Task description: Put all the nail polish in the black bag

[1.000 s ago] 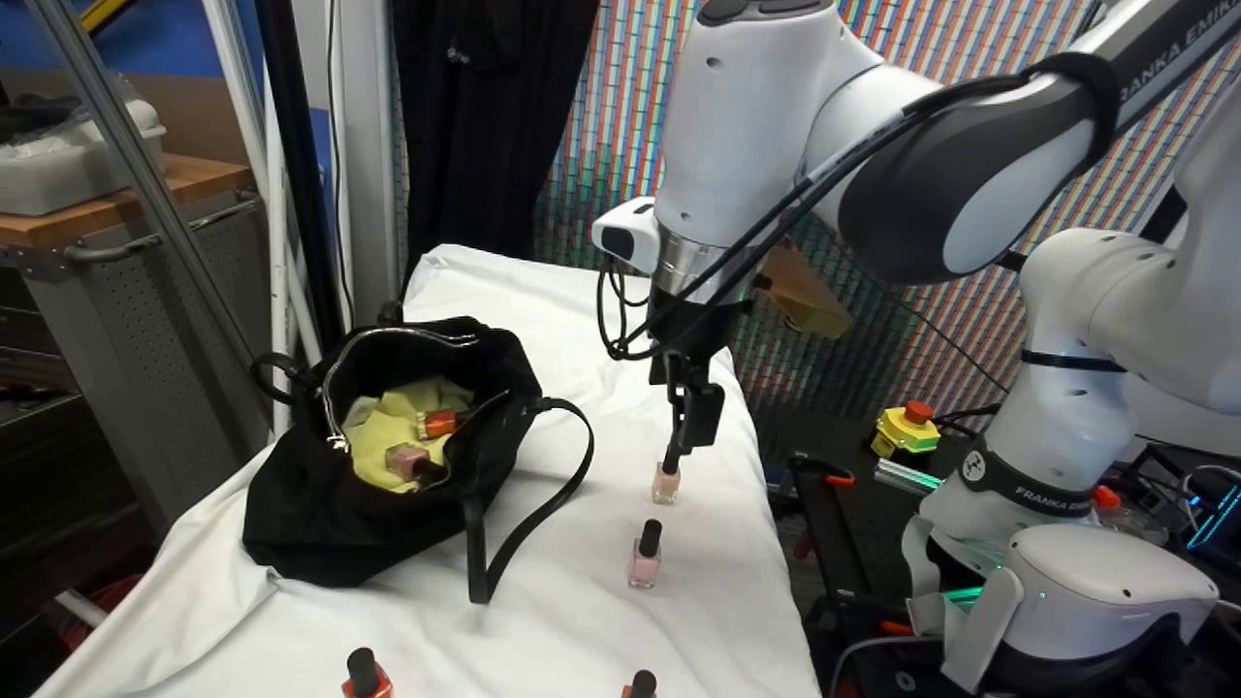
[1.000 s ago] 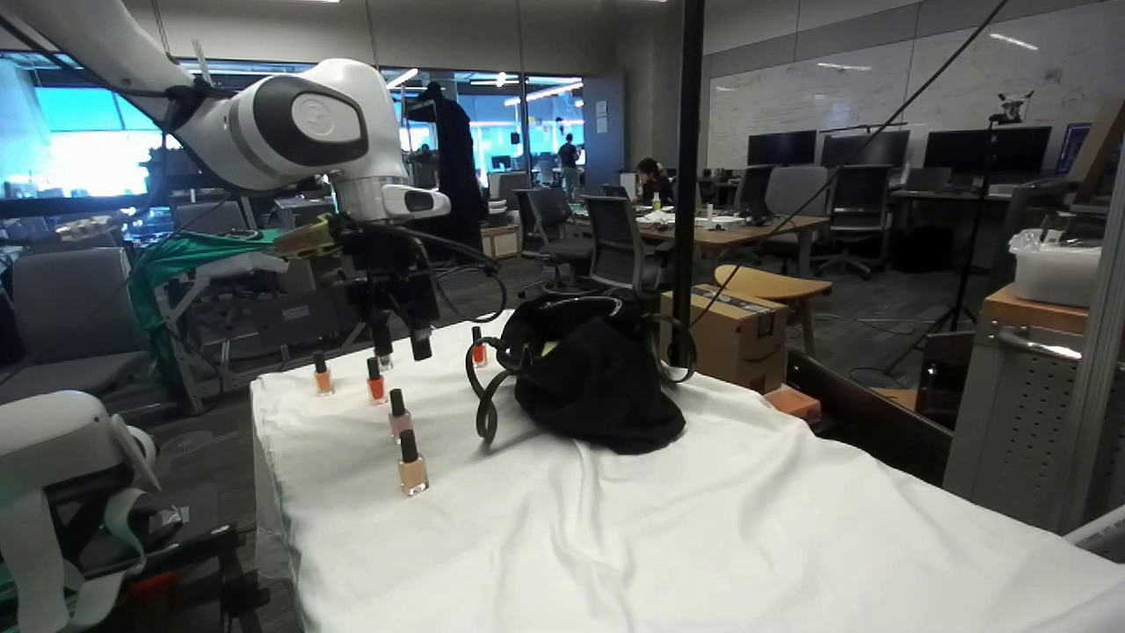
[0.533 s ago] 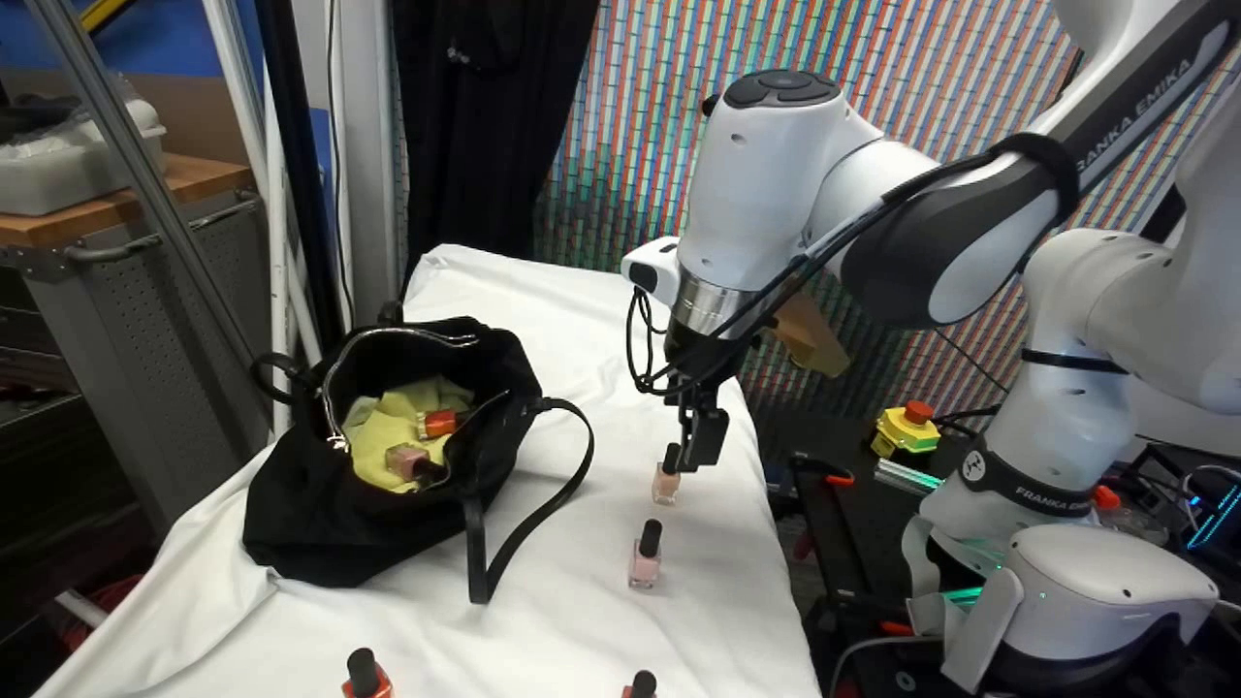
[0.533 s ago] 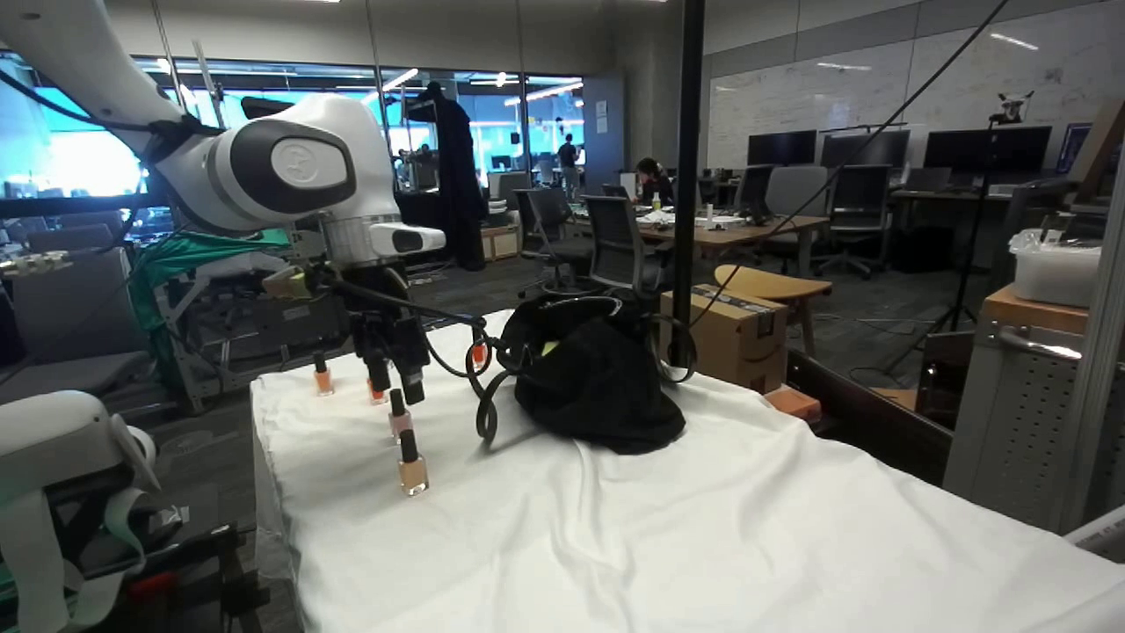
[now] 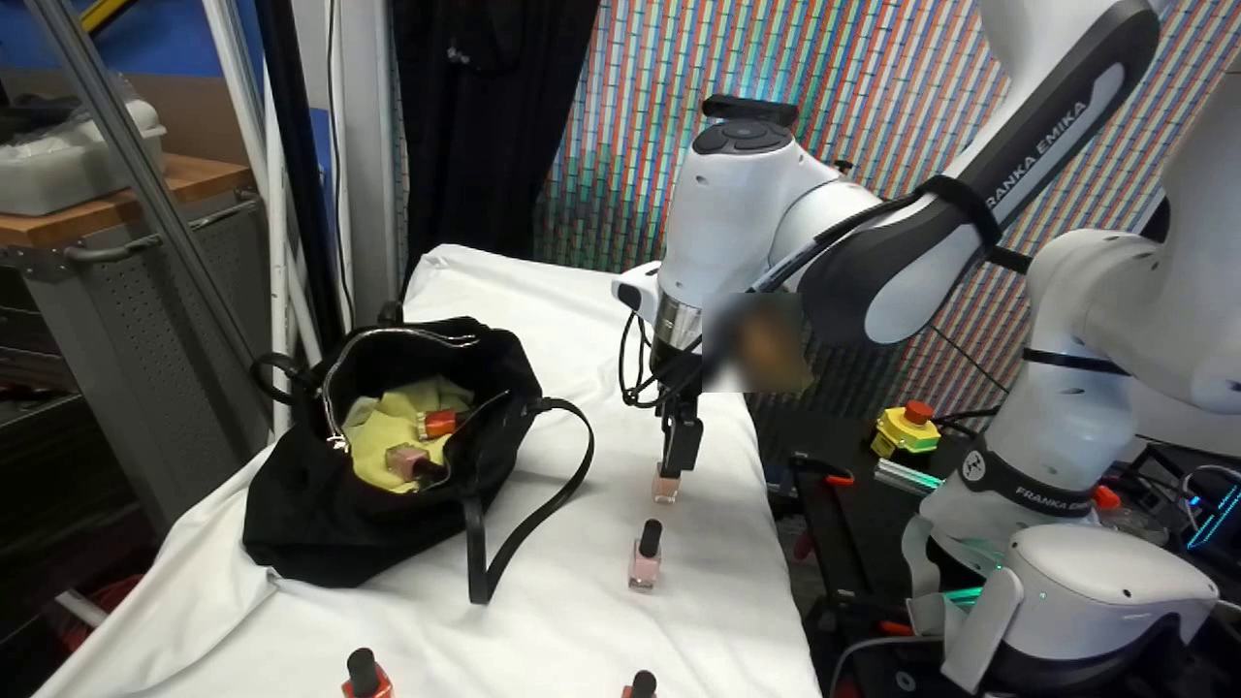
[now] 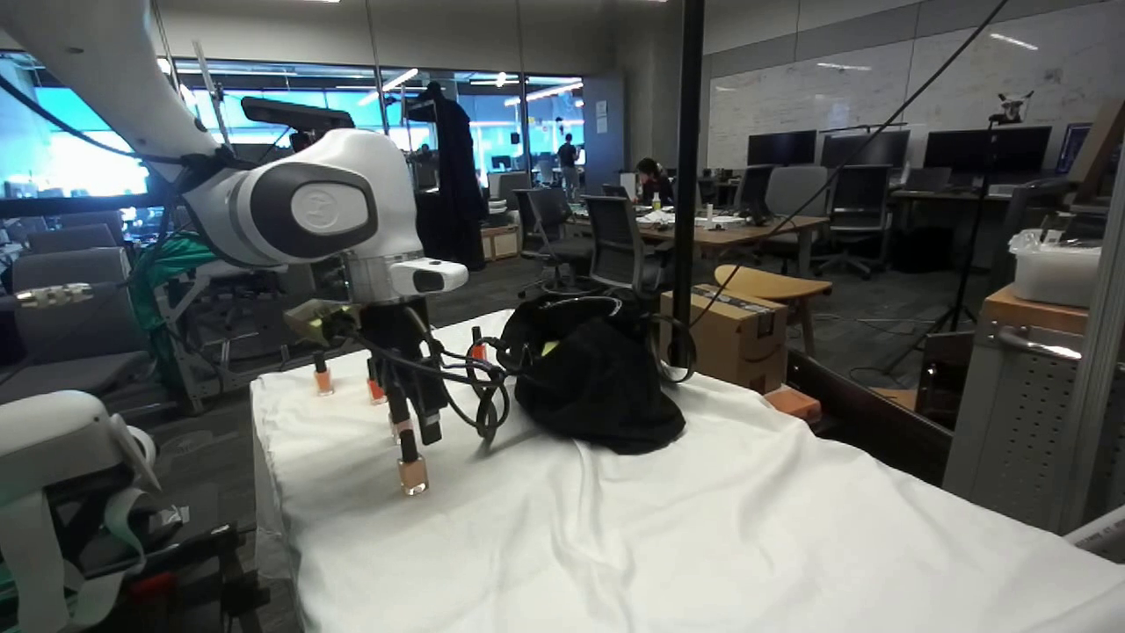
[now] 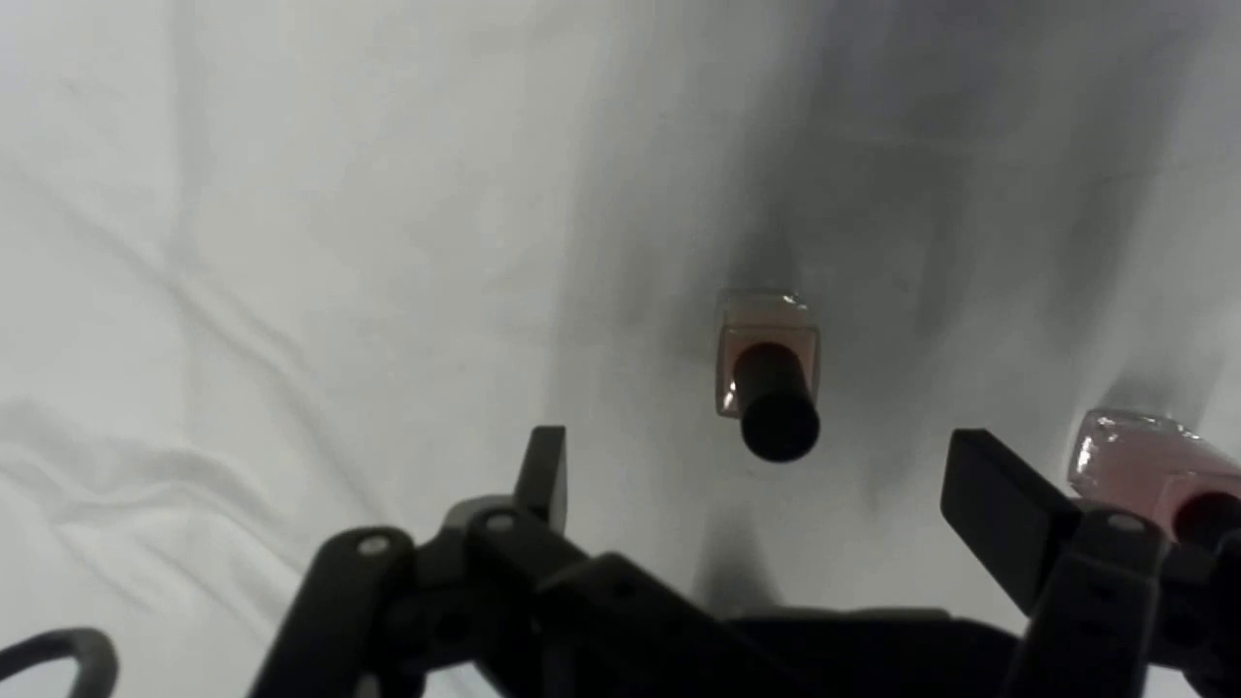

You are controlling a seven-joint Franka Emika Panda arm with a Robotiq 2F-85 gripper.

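Black two-fingered gripper [image 7: 754,480], spread wide w/ nothing held, lined up on square peach glass polish bottle [image 7: 769,373], upright on white-clothed worktop [image 6: 721,527]. Pink glass bottle [image 7: 1125,460] stands near one finger [image 7: 1008,514]; sideways drift cld topple it. Round black cap [image 7: 779,417] might slip if pinched off-ctr. Soft black fabric bag [image 5: 334,514] nearby, 2 bottles [image 5: 409,460] inside.

Your pincer [image 7: 761,475] is black, your arm [image 5: 722,223] white and dark grey. Your bag [image 5: 320,533] is black, its lining [image 5: 383,427] yellow-green, the 2 bottles [image 5: 441,424] inside orange-red and rose. On your white cloth [image 6: 747,527], black caps [image 5: 651,538] top 2 red bottles [image 6: 377,393], 1 orange bottle [image 6: 324,381], 1 pink bottle [image 5: 644,570] and 1 peach bottle [image 6: 413,476]. Your backdrop [image 5: 611,194] is striped red, white and blue-green.
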